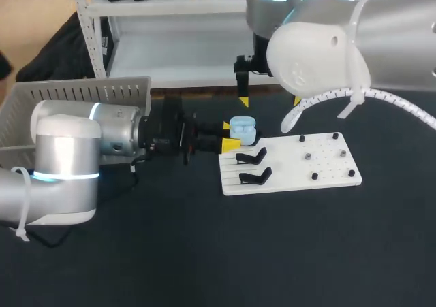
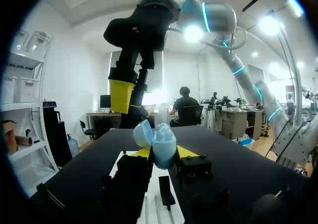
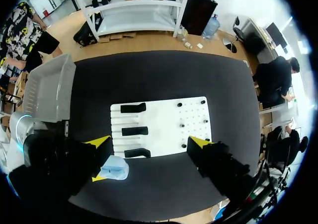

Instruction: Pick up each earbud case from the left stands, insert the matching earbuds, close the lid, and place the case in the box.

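Your left end effector (image 1: 234, 135) pinches the lower body of the earbud case (image 1: 242, 130), lid open, just right of frame centre at the upper-left corner of the white stand board (image 1: 300, 167). Your right end effector (image 1: 270, 101) hangs spread, upper centre. Expect a light, rigid, slippery shell. Grip the base flanks, clear of the hinged lid.

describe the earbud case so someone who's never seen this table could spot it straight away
Find the white board on the dark table, then go to its end with the black stands. At that end's far corner, the left tool grips the earbud case: the only light blue thing there, rounded, lid open.
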`<state>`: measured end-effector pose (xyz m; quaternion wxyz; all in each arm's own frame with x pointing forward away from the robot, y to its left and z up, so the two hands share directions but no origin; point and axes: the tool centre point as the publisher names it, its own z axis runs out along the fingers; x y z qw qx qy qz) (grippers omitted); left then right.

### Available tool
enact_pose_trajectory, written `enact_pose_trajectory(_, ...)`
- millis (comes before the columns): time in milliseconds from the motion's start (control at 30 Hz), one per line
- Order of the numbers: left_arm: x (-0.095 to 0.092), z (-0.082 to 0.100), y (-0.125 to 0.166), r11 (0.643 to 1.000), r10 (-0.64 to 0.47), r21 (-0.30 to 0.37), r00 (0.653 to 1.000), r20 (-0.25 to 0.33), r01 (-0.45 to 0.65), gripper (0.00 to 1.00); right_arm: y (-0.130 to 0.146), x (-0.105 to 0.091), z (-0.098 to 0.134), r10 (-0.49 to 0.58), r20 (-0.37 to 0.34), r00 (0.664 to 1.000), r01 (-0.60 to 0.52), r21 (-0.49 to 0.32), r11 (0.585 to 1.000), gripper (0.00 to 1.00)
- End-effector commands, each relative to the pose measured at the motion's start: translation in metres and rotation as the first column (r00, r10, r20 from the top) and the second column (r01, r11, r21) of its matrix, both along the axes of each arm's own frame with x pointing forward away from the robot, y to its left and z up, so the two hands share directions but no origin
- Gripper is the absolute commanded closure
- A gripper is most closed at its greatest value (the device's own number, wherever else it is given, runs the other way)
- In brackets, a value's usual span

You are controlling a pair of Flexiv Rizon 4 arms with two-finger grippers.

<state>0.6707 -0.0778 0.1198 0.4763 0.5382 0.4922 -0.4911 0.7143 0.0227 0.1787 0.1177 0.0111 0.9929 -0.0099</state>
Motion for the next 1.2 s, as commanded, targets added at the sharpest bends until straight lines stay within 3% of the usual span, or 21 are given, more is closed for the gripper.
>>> enact_pose_trajectory(33, -0.002, 0.000, 0.000, 1.000, 0.006, -0.001, 1.000, 0.002, -0.006, 1.00, 0.001, 0.009, -0.007, -0.003, -0.024, 1.000, 0.003, 0.000, 1.000, 0.00)
enact_pose_trajectory(233, -0.002, 0.000, 0.000, 1.000, 0.006, -0.001, 1.000, 0.002, -0.006, 1.00, 0.001, 0.006, -0.014, 0.000, -0.052, 0.999, 0.001, 0.011, 1.000, 0.00)
enact_pose_trajectory(933, -0.002, 0.000, 0.000, 1.000, 0.006, -0.001, 1.000, 0.002, -0.006, 1.00, 0.007, -0.034, -0.013, 0.031, -0.127, 0.991, -0.028, 0.026, 0.999, 0.00)
enact_pose_trajectory(1033, -0.002, 0.000, 0.000, 1.000, 0.006, -0.001, 1.000, 0.002, -0.006, 1.00, 0.002, -0.034, -0.005, 0.012, -0.071, 0.997, -0.009, 0.037, 0.999, 0.00)
enact_pose_trajectory(1200, -0.002, 0.000, 0.000, 1.000, 0.006, -0.001, 1.000, 0.002, -0.006, 1.00, -0.012, -0.031, 0.022, -0.027, 0.092, 0.995, 0.018, 0.093, 0.996, 0.00)
